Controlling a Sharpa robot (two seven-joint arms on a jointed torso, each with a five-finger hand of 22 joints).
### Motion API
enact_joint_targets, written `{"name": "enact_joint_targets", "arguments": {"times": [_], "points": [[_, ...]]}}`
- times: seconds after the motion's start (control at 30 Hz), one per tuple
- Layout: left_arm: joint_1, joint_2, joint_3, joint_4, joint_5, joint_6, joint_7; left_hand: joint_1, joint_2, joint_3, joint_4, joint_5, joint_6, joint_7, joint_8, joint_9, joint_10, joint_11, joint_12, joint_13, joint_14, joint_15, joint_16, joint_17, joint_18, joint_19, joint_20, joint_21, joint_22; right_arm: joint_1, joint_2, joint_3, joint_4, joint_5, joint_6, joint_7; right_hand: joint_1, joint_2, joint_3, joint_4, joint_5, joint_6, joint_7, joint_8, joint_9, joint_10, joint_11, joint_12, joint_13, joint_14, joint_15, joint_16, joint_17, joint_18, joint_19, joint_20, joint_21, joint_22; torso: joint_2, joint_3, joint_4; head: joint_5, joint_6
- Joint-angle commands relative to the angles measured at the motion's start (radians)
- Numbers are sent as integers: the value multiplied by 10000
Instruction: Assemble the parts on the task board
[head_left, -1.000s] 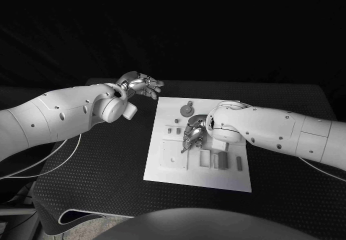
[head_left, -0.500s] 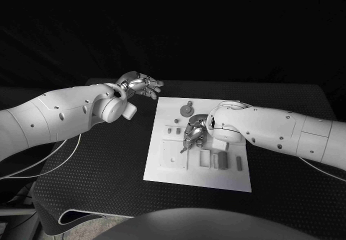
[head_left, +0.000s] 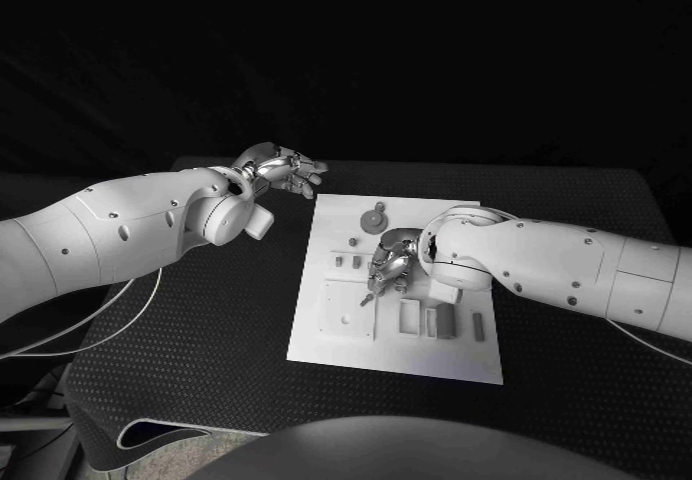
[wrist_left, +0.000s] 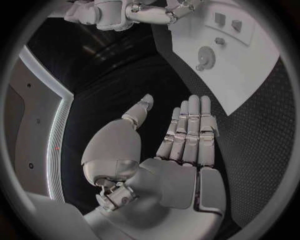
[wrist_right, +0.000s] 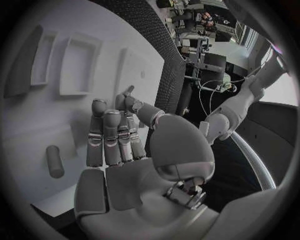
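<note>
Head view. The task board (head_left: 397, 345) lies at table centre, long side running roughly 12 to 6 o'clock. The black table (head_left: 188, 350) shows around it on all sides.

The right hand (head_left: 387, 268) is over the board's middle, fingers pointing down toward 7 o'clock. In the right wrist view the fingers (wrist_right: 105, 135) are bent and close together, the thumb tip against a fingertip, a small part between them. Hand not empty, holding that part at the fingertips. Whether the fingertips touch the board cannot be told.

The left hand (head_left: 281, 170) hovers off the board at about 10 o'clock from its centre, beyond the board's far left corner. In the left wrist view its fingers (wrist_left: 190, 132) are flat and extended, thumb spread. Empty.

Parts: a round gear-like part (head_left: 376, 215) sits near the board's 12 o'clock end. Two small blocks (head_left: 348, 262) lie at about 9 o'clock of the right hand. A short cylindrical peg (wrist_right: 54, 161) lies loose on the white plate just beside the right fingers. Rectangular recesses (head_left: 430, 320) sit toward 5 o'clock of that hand.

Handling, as judgement: the parts look small, rigid and light, probably smooth plastic or metal. The peg is likely to roll if nudged; a pinch across its middle seems best. The gear would take a pinch at its rim.
</note>
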Motion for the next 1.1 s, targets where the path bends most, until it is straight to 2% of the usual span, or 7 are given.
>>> {"name": "enact_joint_targets", "arguments": {"times": [0.03, 0.23, 0.37, 0.53, 0.73, 0.93, 1.1], "points": [[19, 1, 6, 24, 55, 137, 69, 0, -97, 0, 47, -25, -69, 180, 53, -16, -61, 6, -36, 3, 43, -4, -48, 15, 58, 8, 40, -65, -14, -46, -252, -2, 310, -1534, -1091, 1613, -218, -99, -124, 13, 15, -110, 9, -69, 29, -60, 13, -33, 15, -25, 42, 87, 24, 86, 29, -15, 85, 210, -2, 1, 9, 18, 1], [19, -50, 4, 44, 55, 134, 82, 4, -96, 1, 47, -25, -71, 181, 55, -17, -65, 9, -39, 2, 43, -3, -52, 19, 58, 7, 41, -65, -15, -80, -690, -2, 576, -3408, -2077, 3610, -596, -599, -274, 43, 28, -294, 74, -198, 44, 369, -194, 272, 298, 81, -158, 179, 56, 86, 239, -80, 157, 186, -1, 5, -14, 61, 1], [18, -59, 3, 45, 55, 130, 98, 5, -95, 2, 47, -25, -72, 181, 56, -17, -66, 9, -40, 3, 44, -3, -53, 22, 58, 7, 41, -64, -16, -153, -832, -2, 611, -4760, -2419, 4559, -652, -928, -353, 39, 19, -413, 119, -276, 46, 452, -258, 405, 518, 96, -218, 208, 70, 86, 289, -122, 177, 188, -2, 8, -28, 80, 31], [17, -89, 1, 47, 55, 131, 104, 7, -93, 2, 48, -25, -73, 181, 58, -17, -67, 10, -41, 3, 45, -3, -55, 26, 59, 9, 42, -63, -17, -298, -863, -3, 681, -6577, -2764, 4904, -597, -1330, -742, 46, 13, -560, 121, -356, 89, 503, -359, 791, 1223, -4, -301, 219, 91, 86, 224, -120, 170, 195, -3, 25, -27, 100, 68], [16, -98, -3, 55, 55, 145, 109, 9, -91, 3, 49, -25, -74, 182, 60, -18, -67, 11, -41, 4, 46, -3, -57, 31, 59, 9, 42, -63, -18, -462, -826, -4, 664, -7792, -2921, 4976, -646, -1711, -1061, 63, 12, -668, 24, -440, 201, -164, -495, 1789, 3570, -116, -368, 238, 94, 86, 152, -77, 138, 188, -1, 16, -23, 85, 82], [16, -122, -8, 60, 55, 148, 107, 10, -89, 3, 50, -25, -75, 182, 62, -18, -68, 12, -43, 5, 47, -2, -60, 35, 59, 10, 43, -62, -19, -608, -793, -42, 674, -8306, -2847, 4998, -656, -1749, -1115, 71, 20, -680, -48, -503, 317, -695, -559, 2886, 6441, -115, -508, 379, 146, 86, 173, -103, 215, 208, 1, 3, -9, 93, 78], [15, -130, -12, 62, 55, 155, 109, 10, -88, 2, 51, -25, -76, 183, 63, -19, -69, 12, -44, 5, 48, -2, -62, 39, 59, 10, 43, -61, -20, -723, -789, -48, 648, -8543, -2717, 4983, -585, -1744, -1206, 80, 21, -611, -118, -564, 377, -1315, -647, 4965, 8459, -241, -582, 1172, 535, 86, 190, -174, 643, 244, 2, 6, -8, 90, 62]]}}
